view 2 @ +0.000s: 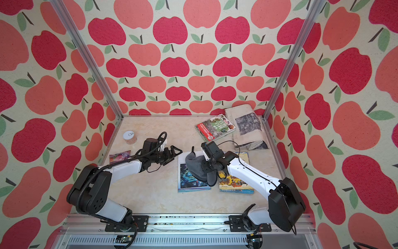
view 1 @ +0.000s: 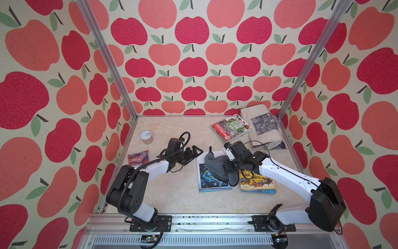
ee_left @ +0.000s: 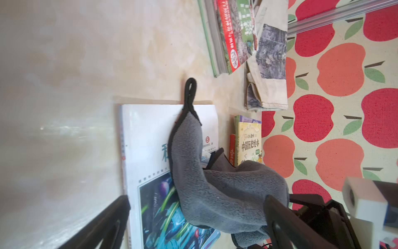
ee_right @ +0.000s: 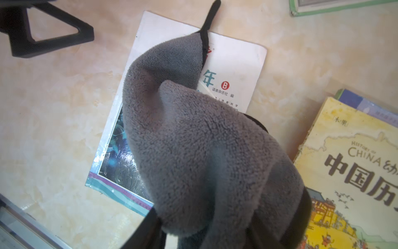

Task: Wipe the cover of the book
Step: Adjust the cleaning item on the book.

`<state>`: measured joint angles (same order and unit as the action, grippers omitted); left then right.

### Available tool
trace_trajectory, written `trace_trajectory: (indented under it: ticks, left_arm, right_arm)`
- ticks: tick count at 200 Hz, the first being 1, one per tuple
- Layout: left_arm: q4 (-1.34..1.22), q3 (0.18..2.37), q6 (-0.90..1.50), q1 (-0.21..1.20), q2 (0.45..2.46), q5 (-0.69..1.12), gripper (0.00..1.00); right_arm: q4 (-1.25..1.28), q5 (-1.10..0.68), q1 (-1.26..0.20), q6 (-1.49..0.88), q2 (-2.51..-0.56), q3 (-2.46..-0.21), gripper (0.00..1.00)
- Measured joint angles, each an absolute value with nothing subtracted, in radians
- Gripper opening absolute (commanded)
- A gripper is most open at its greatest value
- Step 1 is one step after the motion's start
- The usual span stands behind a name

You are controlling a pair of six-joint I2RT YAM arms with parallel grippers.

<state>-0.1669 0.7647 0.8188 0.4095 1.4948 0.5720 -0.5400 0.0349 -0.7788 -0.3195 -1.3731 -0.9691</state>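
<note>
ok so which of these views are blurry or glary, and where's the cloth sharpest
Left wrist: the table is smeared, with a pale glare streak, while the grey cloth is crisp. Right wrist: cloth fibres sharpest here, evenly lit. In both top views: sharp, but the frame posts splay outward from wide-angle distortion.

My left claw [view 1: 192, 154] hovers with its jaws spread wide, just beside the book [view 1: 210, 183] on the counter [view 1: 172, 194]. The grey cloth [view 1: 213, 166] lies heaped on the book's cover. My right claw [view 1: 226, 169] is buried in its folds. A yellow book [view 1: 257, 183] lies alongside.
</note>
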Motion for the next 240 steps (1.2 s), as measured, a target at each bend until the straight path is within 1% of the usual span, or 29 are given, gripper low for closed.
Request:
trace_trajectory:
  ticks: [8,11,15,40,66,92,141,159,180,215,240]
  left_arm:
    - [-0.148,0.773,0.82,0.429,1.453,0.555,0.99]
    - [-0.145,0.773,0.82,0.435,1.439,0.548,0.99]
    - [-0.14,0.772,0.823,0.443,1.419,0.545,0.99]
    - [-0.155,0.719,0.875,0.473,1.335,0.506,0.99]
    - [-0.219,0.591,0.962,0.492,1.304,0.469,0.99]
    - [-0.34,0.486,1.055,0.507,1.351,0.451,0.99]
    - [-0.568,0.48,1.118,0.54,1.444,0.449,0.99]
    - [-0.657,0.488,1.141,0.535,1.498,0.45,0.99]
    - [-0.785,0.502,1.193,0.53,1.612,0.455,0.99]
    - [-1.022,0.505,1.316,0.529,1.811,0.472,0.99]
    - [-1.153,0.505,1.383,0.533,1.875,0.484,0.99]
  right_arm:
    - [-0.531,0.019,-0.779,-0.325,-1.381,-0.97,0.89]
    - [-0.528,0.008,-0.779,-0.316,-1.386,-0.97,0.97]
    - [-0.524,0.0,-0.779,-0.326,-1.393,-0.97,0.99]
    - [-0.477,-0.058,-0.779,-0.323,-1.472,-0.973,0.99]
    - [-0.437,-0.081,-0.779,-0.324,-1.539,-0.971,0.99]
    - [-0.379,-0.121,-0.779,-0.348,-1.549,-0.962,0.99]
    - [-0.302,-0.149,-0.786,-0.395,-1.547,-0.932,0.99]
    - [-0.299,-0.116,-0.814,-0.395,-1.568,-0.943,0.99]
    - [-0.279,-0.055,-0.857,-0.395,-1.625,-0.957,0.99]
    - [-0.226,0.134,-0.927,-0.394,-1.715,-0.961,0.99]
    - [-0.15,0.235,-0.952,-0.394,-1.75,-0.959,0.99]
